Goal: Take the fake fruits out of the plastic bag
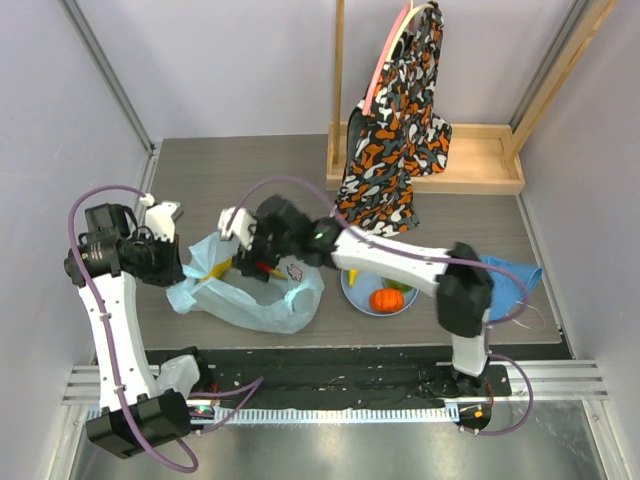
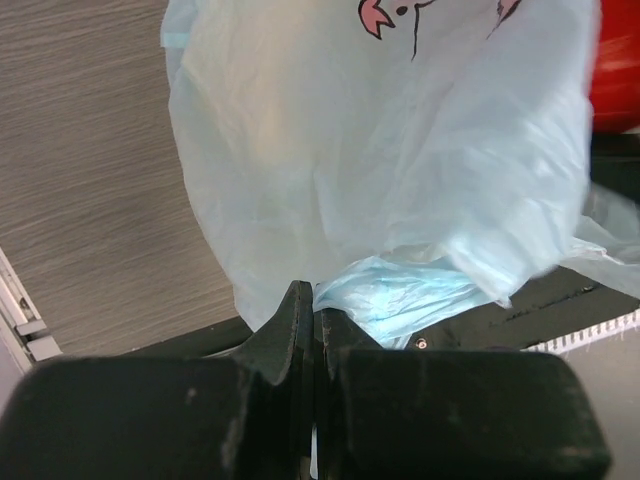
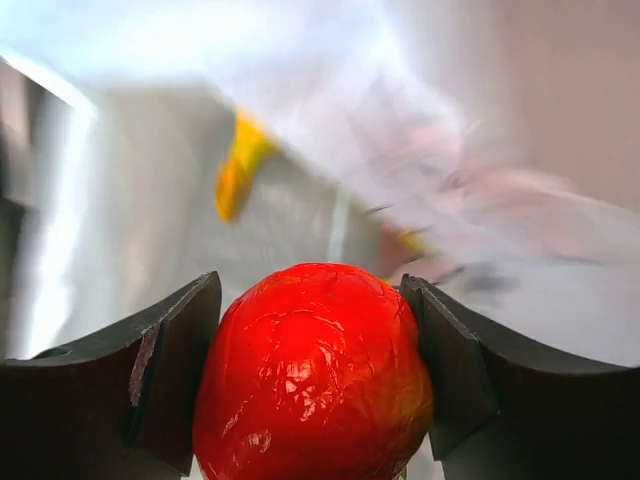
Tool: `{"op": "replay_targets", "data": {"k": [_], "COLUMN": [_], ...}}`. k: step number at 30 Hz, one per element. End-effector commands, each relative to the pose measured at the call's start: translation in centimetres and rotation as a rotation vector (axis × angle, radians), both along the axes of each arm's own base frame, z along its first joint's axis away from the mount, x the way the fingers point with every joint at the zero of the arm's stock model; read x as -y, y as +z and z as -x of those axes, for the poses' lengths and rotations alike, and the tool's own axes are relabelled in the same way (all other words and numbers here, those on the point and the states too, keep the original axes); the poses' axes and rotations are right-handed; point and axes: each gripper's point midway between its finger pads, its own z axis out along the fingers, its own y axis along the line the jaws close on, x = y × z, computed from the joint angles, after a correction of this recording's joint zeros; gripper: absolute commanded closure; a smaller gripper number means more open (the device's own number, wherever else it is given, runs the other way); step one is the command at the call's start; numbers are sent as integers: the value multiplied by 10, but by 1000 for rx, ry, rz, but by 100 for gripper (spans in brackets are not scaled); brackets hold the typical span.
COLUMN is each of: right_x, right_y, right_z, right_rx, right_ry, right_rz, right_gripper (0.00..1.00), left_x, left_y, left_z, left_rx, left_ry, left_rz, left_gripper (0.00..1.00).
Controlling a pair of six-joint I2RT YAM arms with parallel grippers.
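The light-blue plastic bag lies crumpled left of the table's centre, its mouth facing the back. My left gripper is shut on the bag's left edge, with a fold of bag pinched between the pressed jaws of the left gripper. My right gripper reaches into the bag's mouth. Its jaws press both sides of the glossy red fruit, which fills the right gripper. A yellow banana shows inside the bag, blurred as the banana behind the red fruit. An orange ribbed fruit and a green fruit rest on the plate.
A round pale-blue plate sits right of the bag. A blue cloth lies at the right edge. A wooden rack at the back holds a hanging patterned cloth. Walls close in on both sides.
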Motion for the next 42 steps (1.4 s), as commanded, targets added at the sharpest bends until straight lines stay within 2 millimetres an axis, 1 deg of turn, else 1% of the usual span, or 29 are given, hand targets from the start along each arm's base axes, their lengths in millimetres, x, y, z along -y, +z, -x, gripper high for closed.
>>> {"op": "replay_targets", "data": {"k": [1, 2, 3, 5, 6, 7, 8, 9, 10, 11, 12, 13, 14, 15, 16, 17, 18, 19, 20, 21, 22, 24, 25, 26, 27, 30, 34, 37, 42], "right_x": [22, 26, 31, 36, 40, 45, 54, 64, 76, 103, 118, 138, 164, 181, 197, 217, 229, 241, 251, 264, 271, 279, 284, 285, 288, 292, 291, 280, 260], "right_y": [148, 153, 154, 165, 162, 164, 172, 174, 165, 176, 168, 146, 132, 127, 109, 97, 93, 73, 66, 50, 42, 28, 13, 6, -7, -25, -36, -36, -49], "right_z": [27, 30, 36, 48, 50, 46, 42, 35, 28, 10, 3, -6, -17, -19, -21, -26, -28, -27, -31, -33, -34, -34, -30, -28, -22, -19, -16, -14, -9], "right_rx": [-5, -14, -53, -116, -149, -157, -143, -133, -128, -75, -63, -54, -60, -50, -42, -53, -39, -57, -44, -57, -63, -68, -91, -92, -112, -118, -125, -150, -187], "right_ry": [164, 172, 176, 226, 213, 191, 164, 128, 93, 20, -19, -59, -113, -136, -144, -187, -214, -231, -249, -279, -288, -286, -282, -269, -259, -254, -230, -205, -153], "right_rz": [-321, -324, -317, -343, -327, -329, -341, -337, -318, -331, -301, -246, -191, -158, -99, -56, -36, 7, 34, 67, 85, 117, 147, 161, 181, 207, 207, 160, 158], "right_gripper": [51, 51, 51, 50, 50, 51, 51, 51, 51, 51, 51, 51, 50, 50, 51, 50, 50, 51, 51, 51, 51, 51, 51, 51, 51, 51, 50, 49, 48], "left_x": [10, 10, 9, 10, 10, 11, 11, 10, 11, 11, 10, 10, 9, 9, 9, 9, 9, 9, 9, 9, 9, 9, 9, 9, 9, 9, 7, 8, 9], "left_y": [5, 6, 7, 8, 10, 10, 12, 13, 14, 15, 16, 17, 18, 18, 16, 16, 15, 12, 12, 11, 9, 7, 7, 5, 5, 5, 3, -1, -5], "left_z": [-4, -7, -11, -14, -18, -21, -23, -25, -27, -28, -30, -32, -32, -33, -33, -33, -34, -34, -34, -34, -34, -36, -36, -38, -39, -40, -37, -35, -34], "left_rx": [5, 12, 17, 22, 26, 27, 34, 36, 38, 40, 49, 55, 60, 65, 58, 55, 54, 39, 38, 36, 30, 28, 30, 26, 26, 13, 3, -5, -15], "left_ry": [-16, -18, -13, -16, -12, -12, -10, -5, 2, 5, 9, 15, 18, 20, 20, 20, 19, 20, 19, 18, 19, 21, 22, 25, 24, 24, 22, 21, 25], "left_rz": [60, 61, 68, 78, 87, 97, 98, 102, 109, 112, 111, 111, 109, 108, 110, 110, 110, 115, 117, 117, 121, 124, 126, 129, 130, 138, 124, 121, 126], "left_gripper": [100, 100, 100, 100, 100, 100, 100, 100, 100, 100, 100, 100, 100, 100, 100, 100, 100, 100, 100, 100, 100, 100, 100, 100, 100, 100, 100, 100, 100]}}
